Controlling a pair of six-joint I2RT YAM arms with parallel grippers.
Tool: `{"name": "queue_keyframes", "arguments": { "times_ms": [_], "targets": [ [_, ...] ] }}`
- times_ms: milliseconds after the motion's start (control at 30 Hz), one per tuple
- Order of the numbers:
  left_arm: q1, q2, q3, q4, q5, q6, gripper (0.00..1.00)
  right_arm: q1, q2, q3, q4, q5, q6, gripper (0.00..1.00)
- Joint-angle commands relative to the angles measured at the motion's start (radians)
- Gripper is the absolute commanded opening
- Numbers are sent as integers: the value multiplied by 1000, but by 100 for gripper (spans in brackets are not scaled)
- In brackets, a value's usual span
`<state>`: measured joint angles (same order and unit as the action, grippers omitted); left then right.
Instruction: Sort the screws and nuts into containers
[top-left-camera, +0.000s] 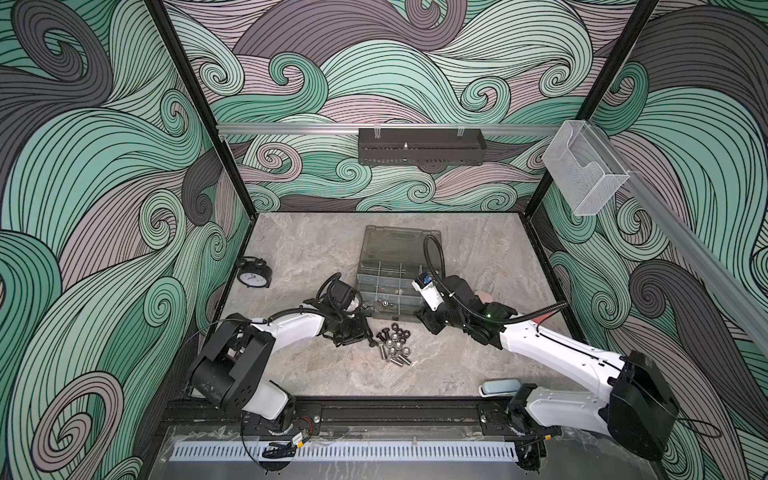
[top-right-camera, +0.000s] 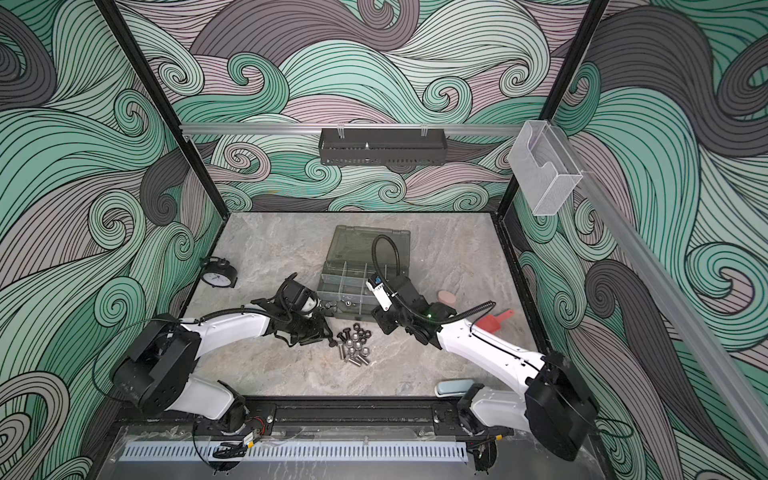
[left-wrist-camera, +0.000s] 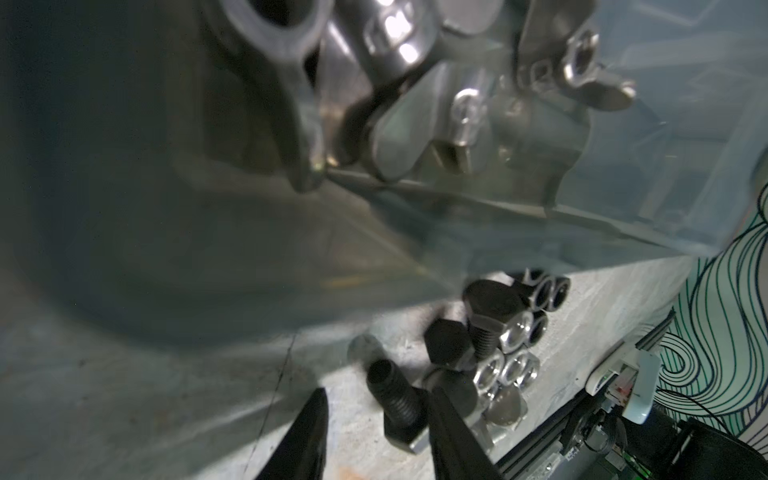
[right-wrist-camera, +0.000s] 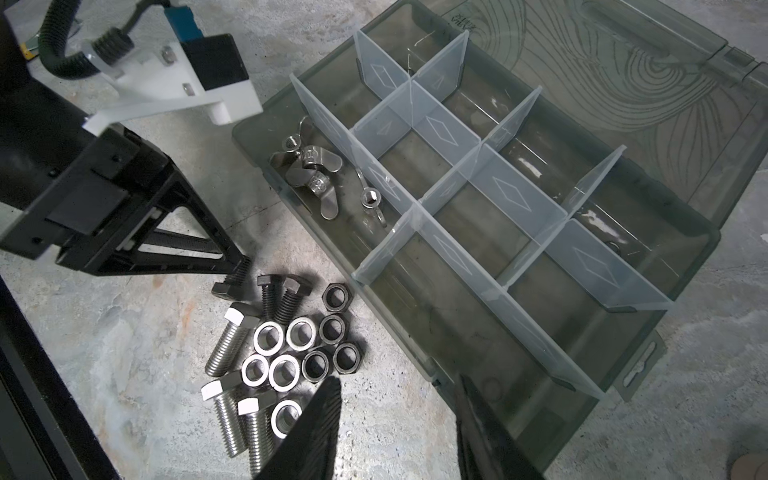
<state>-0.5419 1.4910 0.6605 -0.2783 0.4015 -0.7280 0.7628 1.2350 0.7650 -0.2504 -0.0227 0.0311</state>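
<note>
Down on the tabletop (right-wrist-camera: 104, 332), right beside the open case (right-wrist-camera: 419, 307), the screws (right-wrist-camera: 226, 343) and nuts (right-wrist-camera: 301, 332) sat in one loose pile. Left tool (left-wrist-camera: 376, 390) was partly spread around a black screw (left-wrist-camera: 395, 409) at the pile's edge, with a gap on one side. Right tool (right-wrist-camera: 398, 380) hung apart and empty between pile and case. Most of the left wrist view was just blur.

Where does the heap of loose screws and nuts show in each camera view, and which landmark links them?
In a top view: the heap of screws and nuts lies below centre, in front of the organizer case.
In a top view: the same place.
Left wrist: beside the case's blurred wall.
Right wrist: along the case's long wall.
Shared landmark: the case.
</note>
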Motion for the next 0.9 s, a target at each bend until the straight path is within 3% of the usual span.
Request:
{"name": "queue_keyframes", "arguments": {
  "times_ms": [0,467,867],
  "targets": [
    [-25,26,45,-3,16,-9,43,-11,-17,-13,-4,15,6,46],
    [-64,95,103,-58,4,31,40,-20,-38,-30,0,19,9,46],
    [-93,79,127,-199,-123,111,36,-24,-25,-35,15,3,15,46]
  ]
}}
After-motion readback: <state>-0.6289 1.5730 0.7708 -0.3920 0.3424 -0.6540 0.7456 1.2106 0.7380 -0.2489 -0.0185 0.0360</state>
